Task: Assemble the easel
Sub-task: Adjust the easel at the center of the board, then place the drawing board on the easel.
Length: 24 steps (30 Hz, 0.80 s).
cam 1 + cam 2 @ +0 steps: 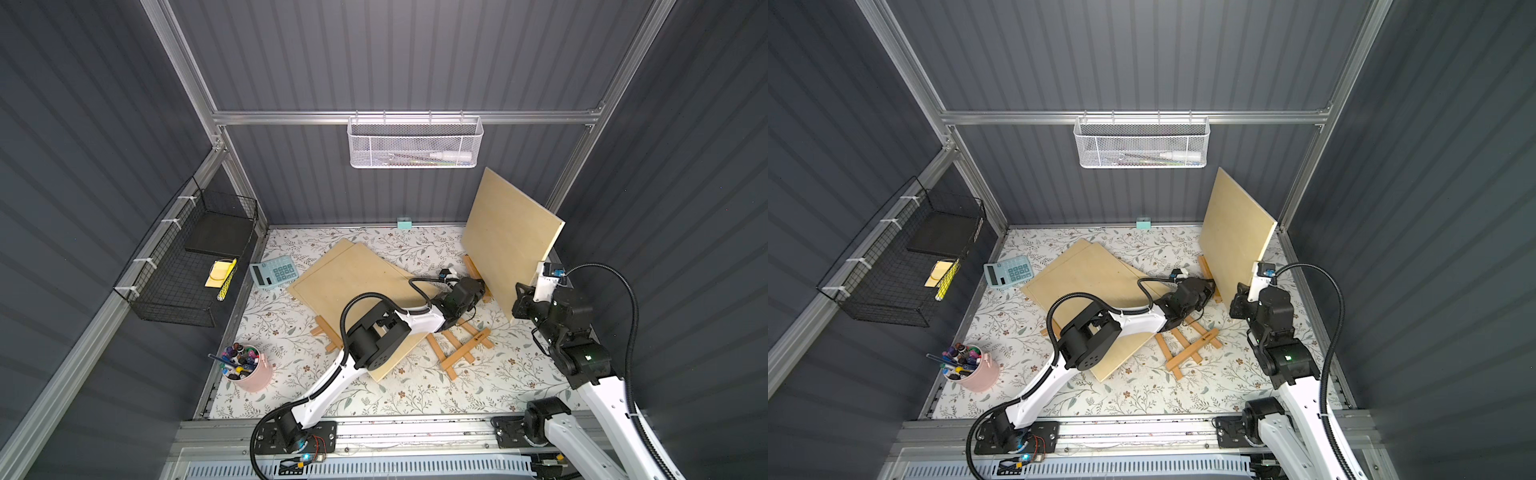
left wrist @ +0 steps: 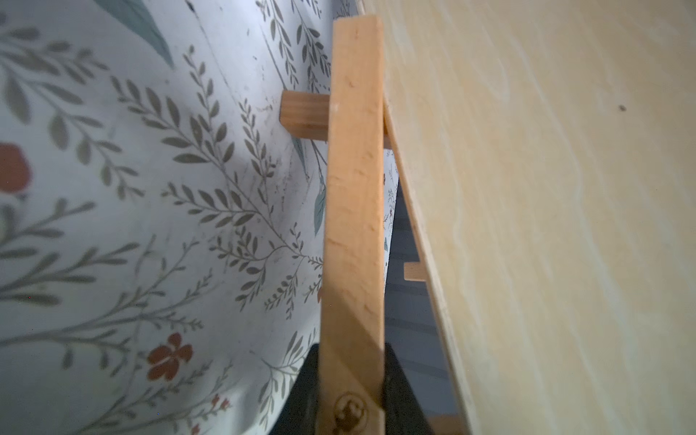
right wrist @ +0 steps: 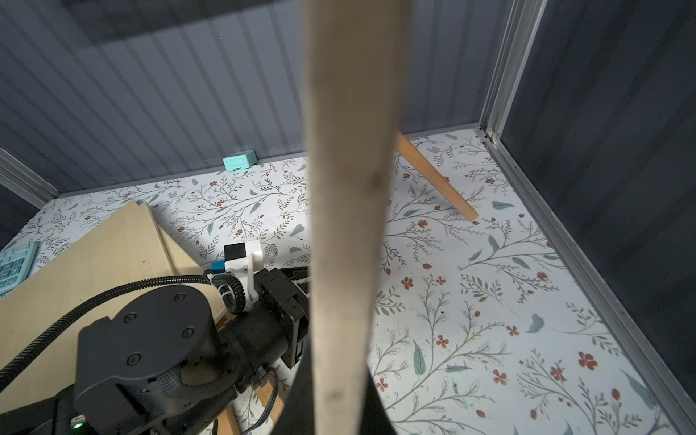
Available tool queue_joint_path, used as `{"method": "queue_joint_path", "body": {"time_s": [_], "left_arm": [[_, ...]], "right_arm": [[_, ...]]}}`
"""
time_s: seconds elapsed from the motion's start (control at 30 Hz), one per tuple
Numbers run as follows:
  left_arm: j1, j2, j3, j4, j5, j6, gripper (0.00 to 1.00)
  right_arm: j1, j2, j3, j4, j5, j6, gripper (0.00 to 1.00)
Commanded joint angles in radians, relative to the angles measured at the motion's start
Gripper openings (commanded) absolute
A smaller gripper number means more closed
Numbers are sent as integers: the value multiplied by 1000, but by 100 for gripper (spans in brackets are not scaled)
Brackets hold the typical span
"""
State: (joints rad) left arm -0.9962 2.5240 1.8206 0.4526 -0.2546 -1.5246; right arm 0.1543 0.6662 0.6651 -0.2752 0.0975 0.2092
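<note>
Standing easel (image 1: 475, 272) (image 1: 1207, 271): far right part of the worktop (image 1: 478, 390), mostly hidden behind the upright board (image 1: 509, 241) (image 1: 1237, 232). Only its slats show, along the board's lower left edge.

Left jaws: narrow gap, clamped on one slat (image 2: 354, 226) of this easel. Dark fingers (image 2: 305, 391) sit on both sides of the slat, near a stamped logo. The board's face (image 2: 546, 188) is just beside the slat; contact cannot be told.

Right jaws: closed on the near edge of the upright board. That edge (image 3: 350, 188) runs up between them in the right wrist view. One easel leg (image 3: 433, 177) slants down to the worktop behind the board.

The board stands on edge, tilted. Whether it rests on the easel's ledge cannot be told.

Left arm (image 1: 415, 320) reaches over two flat boards (image 1: 353, 282) lying stacked mid-worktop. A wooden frame (image 1: 328, 336) pokes out under their near left edge. A second easel (image 1: 461, 349) lies flat just right of them.

Periphery: calculator (image 1: 274, 272) far left; pink cup of markers (image 1: 253, 372) near left; small teal box (image 1: 404, 223) at the back wall; white mesh basket (image 1: 415, 143) on the rear rail; black wire basket (image 1: 187, 266) on the left rail.
</note>
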Motion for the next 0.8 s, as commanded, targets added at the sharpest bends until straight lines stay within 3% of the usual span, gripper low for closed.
{"method": "queue_joint_path", "body": {"time_s": [0.0,0.03,0.07,0.17,0.57,0.67,0.73,0.77], "left_arm": [[27,-11,-69,-167,-73,20,0],[29,-17,-70,-183,-74,27,3],[30,-20,-71,-196,-76,37,17],[34,-24,-73,-215,-71,46,35],[37,-44,-87,-209,-49,43,71],[37,-68,-116,-178,-45,59,82],[39,-91,-142,-158,-41,71,98],[40,-105,-161,-139,-40,80,99]], "right_arm": [[-7,-20,-35,-42,93,-34,0],[-7,-25,-42,-43,91,-40,0],[-7,-27,-45,-47,94,-40,0],[-7,-24,-54,-59,108,-31,0],[5,-9,-152,-16,157,43,0],[14,-9,-165,-16,180,45,0],[26,-9,-170,-16,199,50,0],[35,-7,-172,-15,210,48,0]]}}
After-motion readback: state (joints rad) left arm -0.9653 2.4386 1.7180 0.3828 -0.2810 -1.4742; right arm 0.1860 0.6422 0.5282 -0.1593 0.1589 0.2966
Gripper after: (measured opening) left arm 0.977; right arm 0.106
